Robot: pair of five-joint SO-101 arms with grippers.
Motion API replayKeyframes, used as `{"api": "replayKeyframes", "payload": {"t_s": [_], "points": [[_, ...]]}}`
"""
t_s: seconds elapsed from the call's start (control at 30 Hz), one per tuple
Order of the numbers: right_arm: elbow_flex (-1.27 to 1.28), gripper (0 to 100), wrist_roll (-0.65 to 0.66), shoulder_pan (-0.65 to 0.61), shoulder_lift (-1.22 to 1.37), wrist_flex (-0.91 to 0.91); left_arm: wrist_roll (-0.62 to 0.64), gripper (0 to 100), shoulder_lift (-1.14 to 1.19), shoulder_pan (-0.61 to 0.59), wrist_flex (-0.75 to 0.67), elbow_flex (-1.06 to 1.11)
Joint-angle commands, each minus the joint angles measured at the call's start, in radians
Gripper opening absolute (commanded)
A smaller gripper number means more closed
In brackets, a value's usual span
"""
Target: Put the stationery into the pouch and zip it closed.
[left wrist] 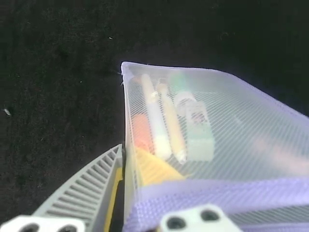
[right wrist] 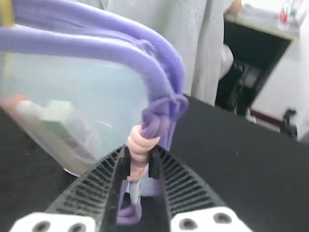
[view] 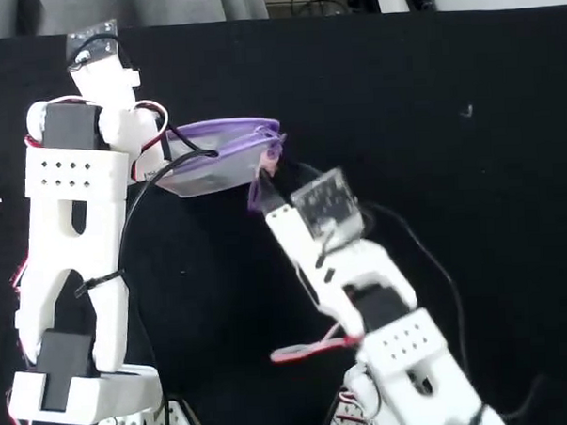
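Observation:
The pouch [view: 220, 159] is translucent mesh with purple trim and hangs lifted between both arms over the black table. Through its wall I see the stationery [left wrist: 169, 128]: pens, an orange marker and a pale green eraser-like block. My left gripper [left wrist: 125, 169] is shut on the pouch's [left wrist: 231, 125] end seam, seen at the pouch's left end [view: 160, 154] from above. My right gripper [right wrist: 139, 166] is shut on the pink and purple zip pull cord [right wrist: 140, 145] at the other end of the pouch [right wrist: 72, 101]; from above, that gripper [view: 262, 190] sits just below the pouch's right corner.
A black cloth [view: 449, 121] covers the table, with free room to the right and far side. Loose arm cables [view: 417, 244] trail by the right arm. A grey curtain [right wrist: 193, 43] hangs beyond the table's far edge.

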Motion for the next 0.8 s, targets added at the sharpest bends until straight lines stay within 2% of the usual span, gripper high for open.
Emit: {"api": "replayKeyframes", "payload": {"t_s": [0.0,0.3,0.47,0.53,0.77], "points": [[-0.131,1.1,-0.064,0.054,0.180,-0.021,-0.011,3,-0.009,-0.035,-0.008,0.005],[-0.186,3.1,-0.103,0.071,0.255,-0.020,-0.011,3,-0.008,-0.035,-0.008,0.005],[-0.185,26.5,-0.107,0.048,0.255,-0.021,-0.011,3,-0.011,-0.035,-0.008,0.005],[-0.185,29.8,-0.107,0.032,0.257,-0.023,-0.011,3,-0.011,-0.033,-0.008,0.005],[-0.156,18.1,-0.103,0.014,0.263,-0.112,-0.011,3,-0.012,-0.036,-0.008,0.005]]}}
